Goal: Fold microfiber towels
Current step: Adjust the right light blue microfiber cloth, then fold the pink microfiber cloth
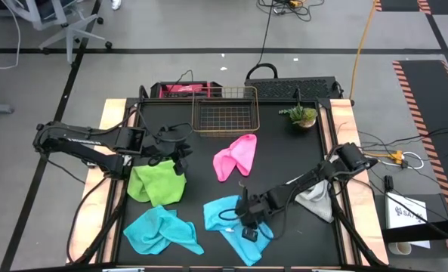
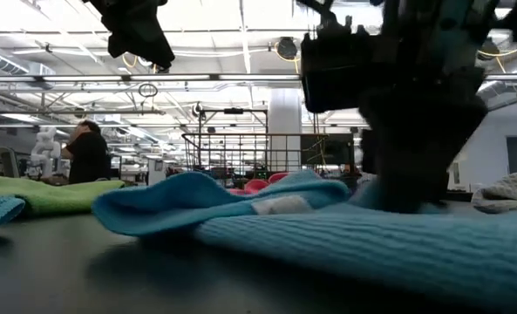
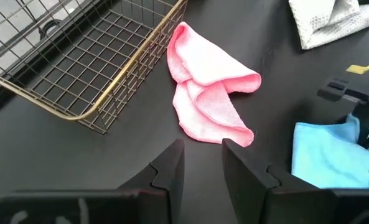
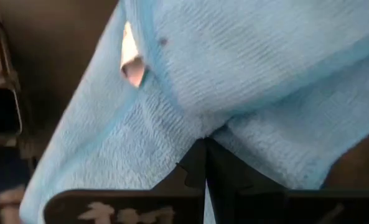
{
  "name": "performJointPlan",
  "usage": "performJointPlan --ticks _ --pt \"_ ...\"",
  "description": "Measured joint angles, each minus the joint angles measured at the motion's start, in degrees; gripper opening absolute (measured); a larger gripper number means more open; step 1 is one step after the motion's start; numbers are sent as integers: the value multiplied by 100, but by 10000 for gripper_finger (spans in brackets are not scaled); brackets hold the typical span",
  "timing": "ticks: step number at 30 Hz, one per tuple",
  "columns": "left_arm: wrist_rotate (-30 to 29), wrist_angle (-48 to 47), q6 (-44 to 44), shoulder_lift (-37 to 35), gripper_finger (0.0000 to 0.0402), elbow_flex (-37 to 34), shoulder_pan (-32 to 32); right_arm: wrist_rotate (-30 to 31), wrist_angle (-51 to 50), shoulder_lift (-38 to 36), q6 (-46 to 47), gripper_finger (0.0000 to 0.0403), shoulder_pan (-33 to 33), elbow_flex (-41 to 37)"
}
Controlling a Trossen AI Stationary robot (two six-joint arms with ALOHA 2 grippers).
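One camera looks straight down on the whole table (image 1: 208,181). Another sits at table height, very near a blue towel (image 2: 345,244), facing the room. The left wrist camera sees the pink towel (image 3: 209,93); the right wrist's sits close above the same blue towel.

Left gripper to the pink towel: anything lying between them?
Nothing. In the left wrist view only bare black table separates the open left gripper from the crumpled pink towel; the wire basket sits off to one side.

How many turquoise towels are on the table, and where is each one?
2. One turquoise towel lies crumpled at the front left, below the lime green towel. The other turquoise towel lies front centre, pinched by the right gripper. None seems hidden.
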Motion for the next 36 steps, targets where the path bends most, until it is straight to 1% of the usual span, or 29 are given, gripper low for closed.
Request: performJointPlan --ticks 4,5,7,8,9,13,15,18,21,24,27,30,33,36 --pt "126 -2 4 0 108 0 0 -805 -951 -263 130 0 247 -12" --pt "129 -7 1 0 108 0 0 -925 -1219 -348 168 0 313 -22" --pt "136 -31 -7 0 108 0 0 -919 -1582 -534 287 0 429 -40" --pt "138 -53 -7 0 108 0 0 -835 -1665 -658 288 0 466 -53" --pt "136 -47 -7 0 108 0 0 -628 -1713 -806 283 0 495 -63" --pt "134 -45 -20 0 108 0 1 215 -1406 -1442 165 0 316 -39" --pt "134 -40 -29 0 108 0 1 604 -1410 -1723 -129 0 159 -39" --pt "136 1 -73 15 108 0 0 961 -1460 -2079 -661 0 -187 -46" --pt "182 -15 -85 174 108 0 0 1025 -1722 -2354 -952 0 -569 -46" --pt "304 98 -422 326 108 6 -13 1099 -2002 -2586 -1345 0 -855 -46" --pt "515 70 -486 550 108 -6 -114 1219 -2074 -2710 -1787 0 -1133 -46" --pt "558 247 -505 673 108 -4 -193 1234 -1941 -2724 -2309 3 -1417 -79" --pt "518 393 -542 649 108 2 -184 1229 -1623 -2620 -2905 22 -1689 -265" --pt "475 404 -583 560 108 -2 -147 1290 -1198 -2398 -3350 56 -1931 -432"
